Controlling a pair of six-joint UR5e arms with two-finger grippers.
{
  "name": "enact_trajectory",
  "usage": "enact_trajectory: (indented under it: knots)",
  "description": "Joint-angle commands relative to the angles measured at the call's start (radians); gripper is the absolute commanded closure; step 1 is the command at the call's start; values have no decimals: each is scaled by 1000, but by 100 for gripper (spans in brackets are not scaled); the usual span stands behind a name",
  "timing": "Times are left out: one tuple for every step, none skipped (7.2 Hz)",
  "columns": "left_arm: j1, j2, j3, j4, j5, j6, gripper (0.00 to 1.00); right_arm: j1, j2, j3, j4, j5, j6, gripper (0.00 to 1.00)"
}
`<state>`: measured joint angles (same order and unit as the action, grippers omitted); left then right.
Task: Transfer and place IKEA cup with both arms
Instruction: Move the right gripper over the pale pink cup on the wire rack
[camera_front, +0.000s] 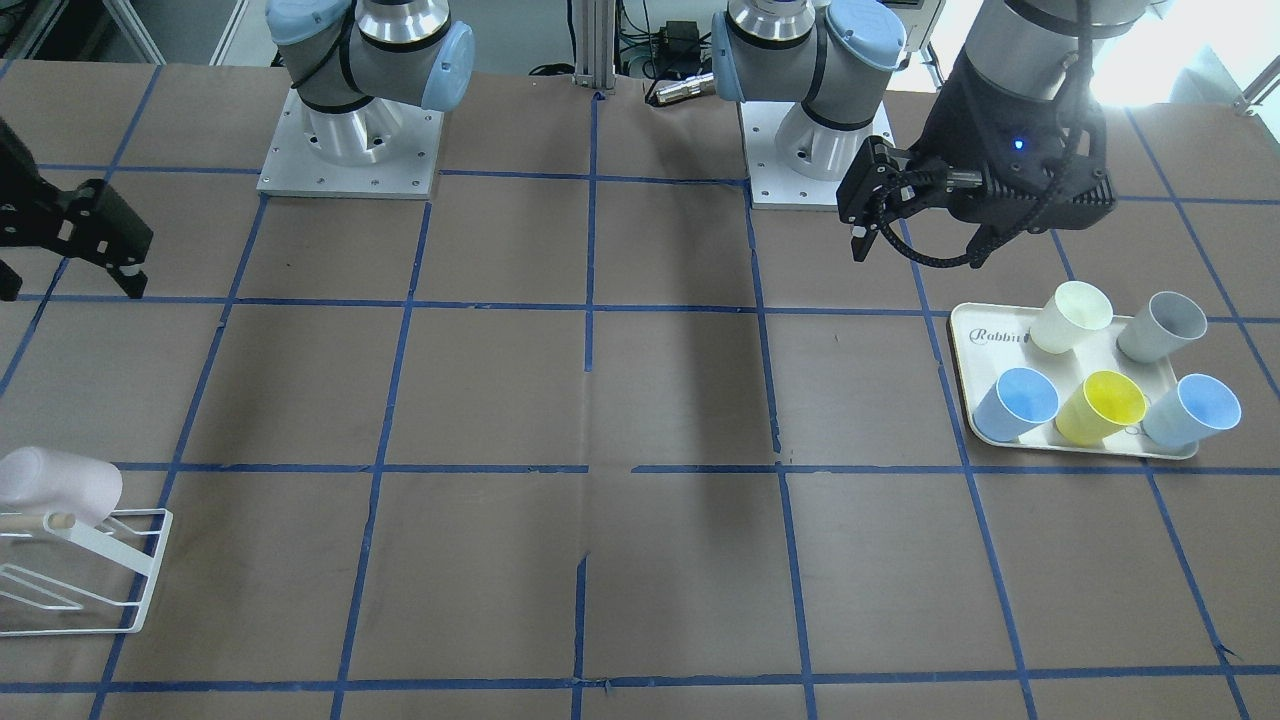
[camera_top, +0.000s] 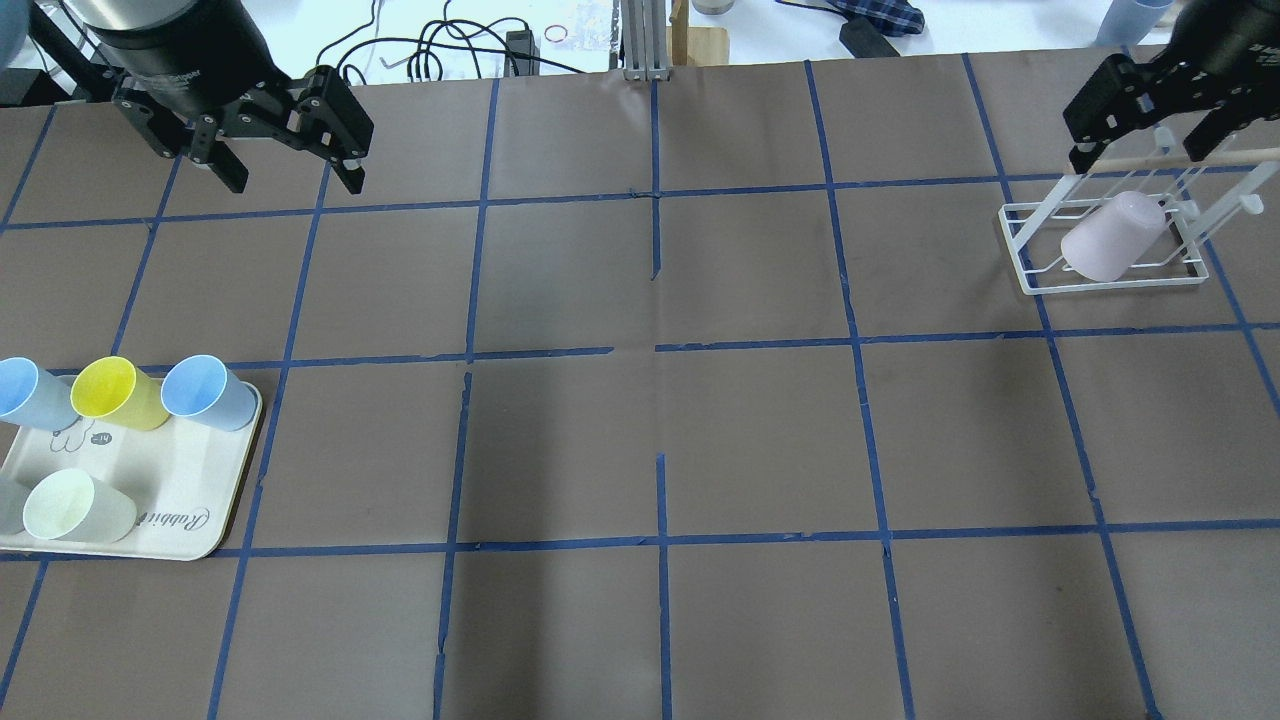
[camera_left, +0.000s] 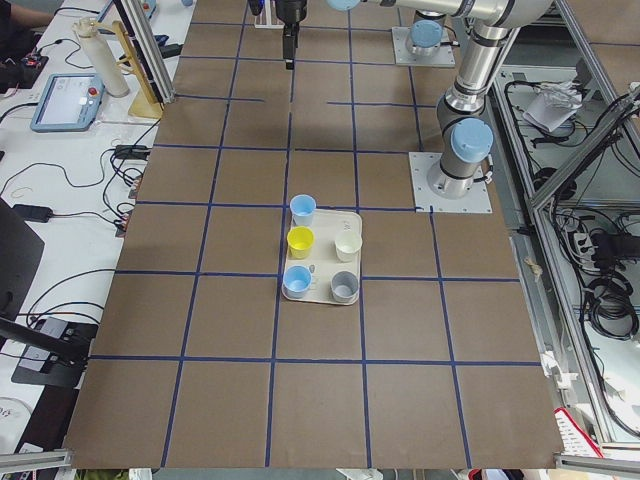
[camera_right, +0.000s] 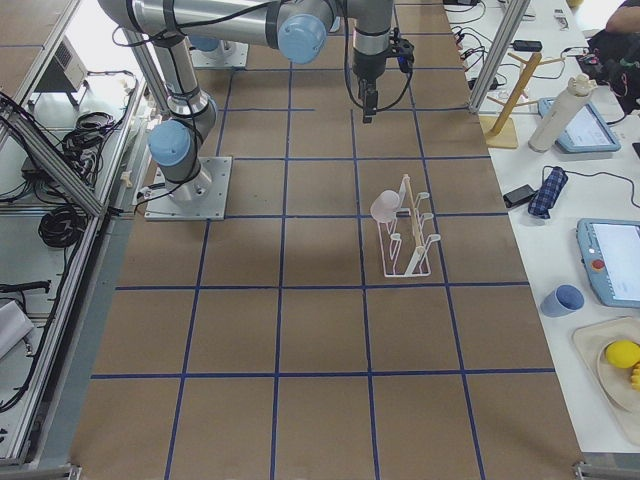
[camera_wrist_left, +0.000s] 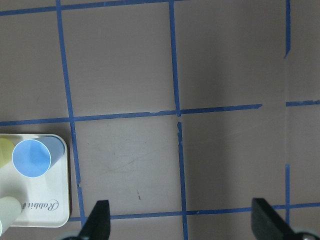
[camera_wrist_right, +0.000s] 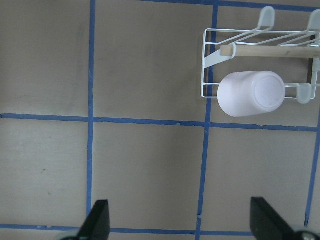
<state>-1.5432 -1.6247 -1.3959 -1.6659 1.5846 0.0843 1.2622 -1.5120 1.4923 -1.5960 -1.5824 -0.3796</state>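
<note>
The pale pink IKEA cup (camera_top: 1110, 237) hangs mouth-down and tilted on a peg of a white wire rack (camera_top: 1028, 252) at the table's right side. It also shows in the front view (camera_front: 60, 484) and the right wrist view (camera_wrist_right: 252, 93). My right gripper (camera_top: 1143, 140) is open and empty, raised just beyond the rack and apart from the cup; its fingers (camera_wrist_right: 97, 220) frame bare table. My left gripper (camera_top: 290, 175) is open and empty, raised over the far left of the table, with its fingers (camera_wrist_left: 98, 220) wide apart.
A cream tray (camera_top: 190, 500) at the left front holds two light blue cups, a yellow cup (camera_top: 115, 392), a cream-white cup (camera_top: 70, 508) and a grey cup (camera_front: 1160, 325). The rack carries a wooden bar (camera_wrist_right: 270, 51). Blue tape lines grid the brown table.
</note>
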Motion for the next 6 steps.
enact_trajectory:
  knots:
    - [0,0,0,0,0,0,0,-78,38,8,-59,-5,-116,1]
    - [0,0,0,0,0,0,0,-98,65,9,-73,-4,-119,1]
    - [0,0,0,0,0,0,0,-108,85,9,-84,-4,-145,2]
    - [0,0,0,1,-1,0,0,-110,123,11,-122,-4,-256,6]
    - [0,0,0,0,0,-1,0,-110,150,11,-151,-2,-263,7]
    - [0,2,0,0,0,-1,0,-112,176,12,-162,5,-263,7]
